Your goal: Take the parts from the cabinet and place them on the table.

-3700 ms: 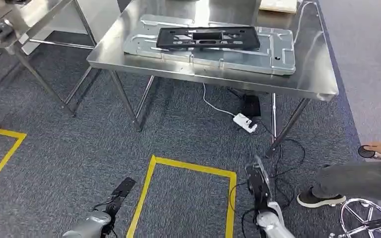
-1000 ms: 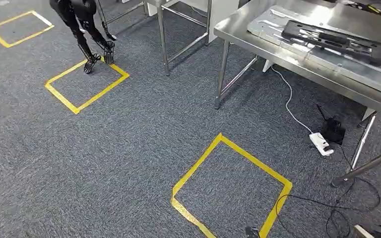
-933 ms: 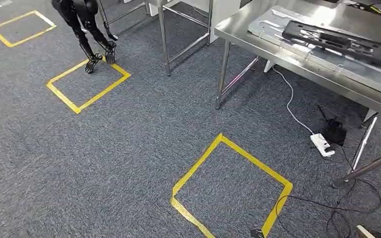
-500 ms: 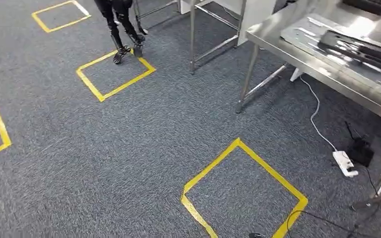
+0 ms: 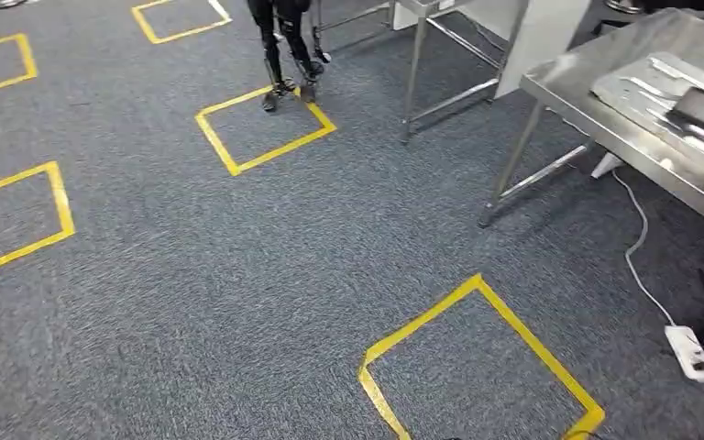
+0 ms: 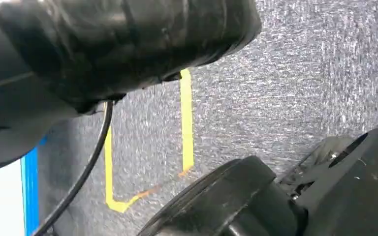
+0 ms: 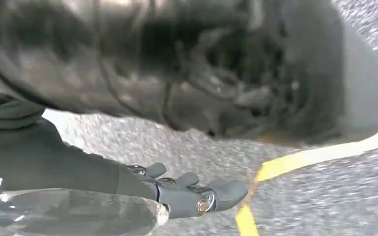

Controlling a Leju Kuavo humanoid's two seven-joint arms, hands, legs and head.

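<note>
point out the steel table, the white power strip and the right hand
steel table [image 5: 605,110], head view, front edge of its top
white power strip [image 5: 690,353], head view, middle of its body
right hand [image 7: 192,194], right wrist view, its fingers

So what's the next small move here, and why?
Probably keep turning left to find the cabinet: the head view shows carpet with yellow floor squares, the steel table at right, no cabinet. The right hand hangs with nothing in it.
</note>
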